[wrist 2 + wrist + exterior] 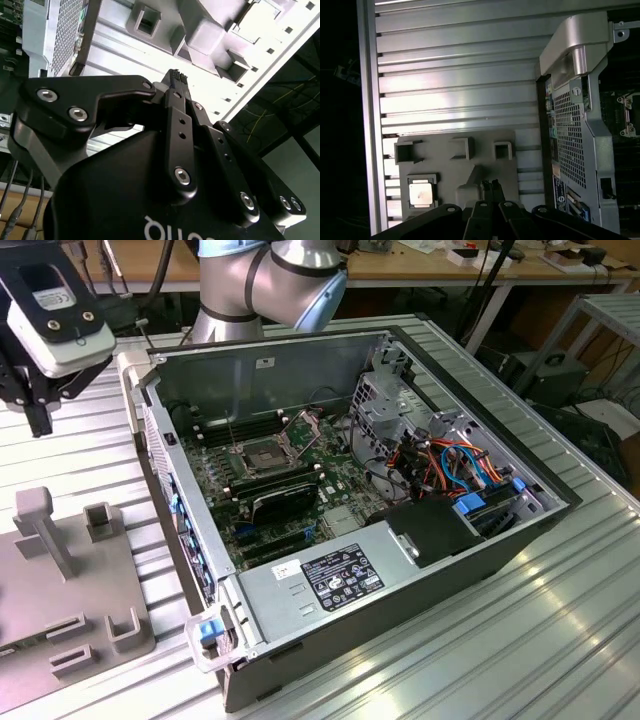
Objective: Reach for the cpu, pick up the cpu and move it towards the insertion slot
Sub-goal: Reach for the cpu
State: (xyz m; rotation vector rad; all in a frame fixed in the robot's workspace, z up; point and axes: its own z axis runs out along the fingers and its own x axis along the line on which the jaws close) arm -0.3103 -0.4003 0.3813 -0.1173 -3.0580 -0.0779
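Observation:
The cpu (421, 193), a small silver-grey square chip, lies flat in a recess of the grey plastic fixture (470, 170) on the ribbed table, beside the computer case. In the first wrist view my gripper (490, 185) hangs over the fixture, apart from the cpu, with its two black fingertips together and nothing between them. In the exterior view the gripper (42, 422) is high at the far left, above the fixture (60, 580). The insertion slot (262, 455), a dark square socket with a silver frame and a raised plate, sits on the green motherboard inside the open case.
The open computer case (330, 580) lies on the ribbed aluminium table (520, 640), its perforated side wall (570, 130) next to the fixture. Posts and notches (45, 525) stand up from the fixture. Cables and a drive cage (440, 455) fill the case's far end.

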